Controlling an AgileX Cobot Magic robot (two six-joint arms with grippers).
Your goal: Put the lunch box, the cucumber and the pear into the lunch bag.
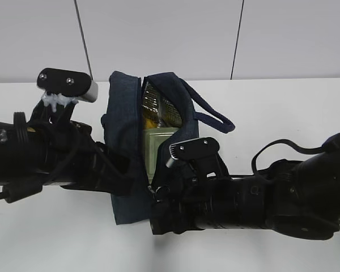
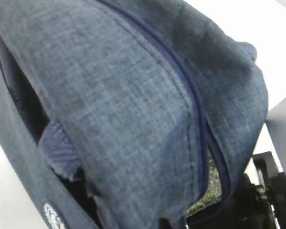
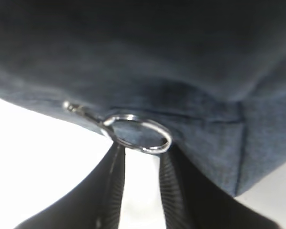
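The navy lunch bag (image 1: 124,113) lies in the middle of the table with its top zipper parted. Inside it I see the sage-green lid of the lunch box (image 1: 158,144) and, beyond it, a yellow lump that looks like the pear (image 1: 149,120). The cucumber is hidden. My left gripper (image 1: 106,163) presses into the bag's left side; its fingers are buried in the fabric (image 2: 133,105) that fills the left wrist view. My right gripper (image 3: 142,149) is at the bag's near end, its jaws a narrow gap apart, and the metal ring pull (image 3: 138,133) lies across its fingertips.
The bag's padded loop handle (image 1: 212,116) sticks out to the right. A white table (image 1: 283,107) surrounds the bag, with a grey wall behind. A black cable (image 1: 277,148) loops above my right arm.
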